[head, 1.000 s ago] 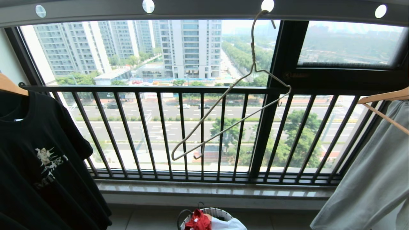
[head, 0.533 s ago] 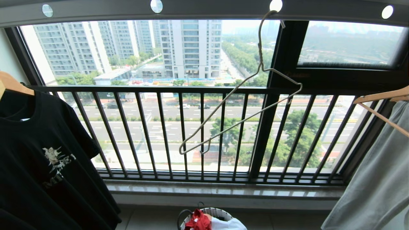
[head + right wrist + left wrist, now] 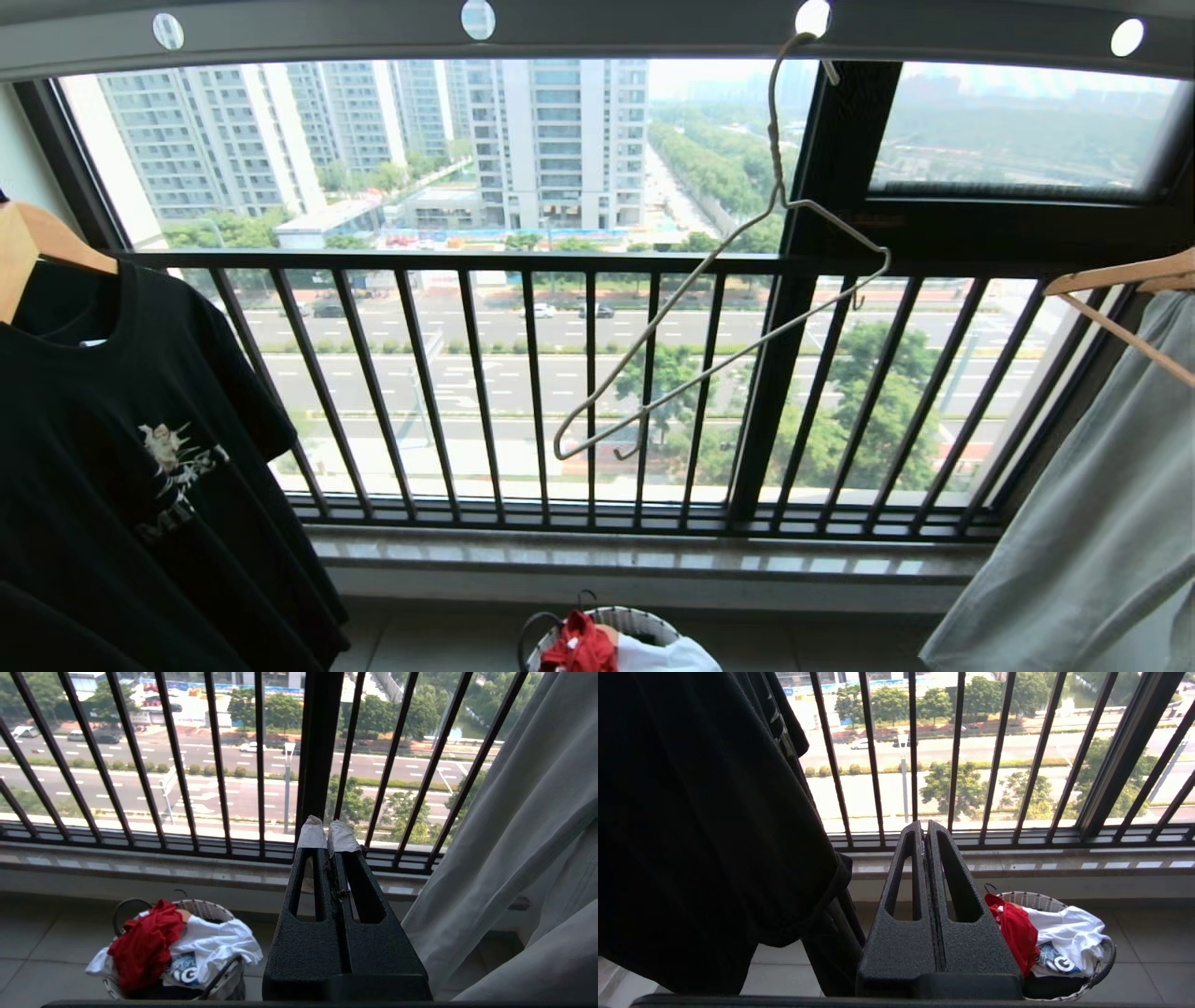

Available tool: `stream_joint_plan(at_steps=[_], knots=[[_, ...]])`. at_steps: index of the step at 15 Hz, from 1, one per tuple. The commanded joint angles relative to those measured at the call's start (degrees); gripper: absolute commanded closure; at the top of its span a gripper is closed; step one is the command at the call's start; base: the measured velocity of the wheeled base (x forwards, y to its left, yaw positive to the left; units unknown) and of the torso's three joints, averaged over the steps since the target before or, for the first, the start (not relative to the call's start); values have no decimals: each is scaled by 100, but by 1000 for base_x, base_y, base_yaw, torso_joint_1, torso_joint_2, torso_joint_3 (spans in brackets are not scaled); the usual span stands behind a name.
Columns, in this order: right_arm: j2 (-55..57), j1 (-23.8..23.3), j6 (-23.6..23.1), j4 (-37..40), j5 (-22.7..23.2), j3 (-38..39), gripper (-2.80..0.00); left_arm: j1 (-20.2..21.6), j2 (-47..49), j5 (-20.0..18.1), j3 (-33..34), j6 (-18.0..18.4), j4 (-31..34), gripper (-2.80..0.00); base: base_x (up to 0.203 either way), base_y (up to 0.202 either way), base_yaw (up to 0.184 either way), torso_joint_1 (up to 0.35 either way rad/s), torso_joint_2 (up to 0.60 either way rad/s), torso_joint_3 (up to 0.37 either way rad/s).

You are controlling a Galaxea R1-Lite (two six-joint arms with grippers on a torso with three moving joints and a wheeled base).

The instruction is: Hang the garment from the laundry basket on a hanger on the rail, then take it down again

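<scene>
Left gripper (image 3: 925, 828) and right gripper (image 3: 328, 830): fingers pressed together, holding nothing, poised above the floor. Below and between them, the garment (image 3: 145, 942) lies crumpled in the laundry basket (image 3: 208, 909). Overhead, the hanger (image 3: 738, 280) hangs bare from the rail (image 3: 607, 33). Step: pickup not begun; next, reach down, opening over the red cloth.

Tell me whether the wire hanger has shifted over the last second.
Yes. The hanger has swung to the right against the window railing, whose bars stay where they were; the rail it hooks on shifted right with it.
</scene>
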Motion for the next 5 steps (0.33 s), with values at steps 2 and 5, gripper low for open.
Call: stream_joint_plan(at_steps=[2,5], knots=[[-1,1,26,-4,3,0,0,1,6,0,0,2,0,0,0,0,0,0,0,0],[-1,1,35,-4,-3,0,0,4,6,0,0,2,0,0,0,0,0,0,0,0]])
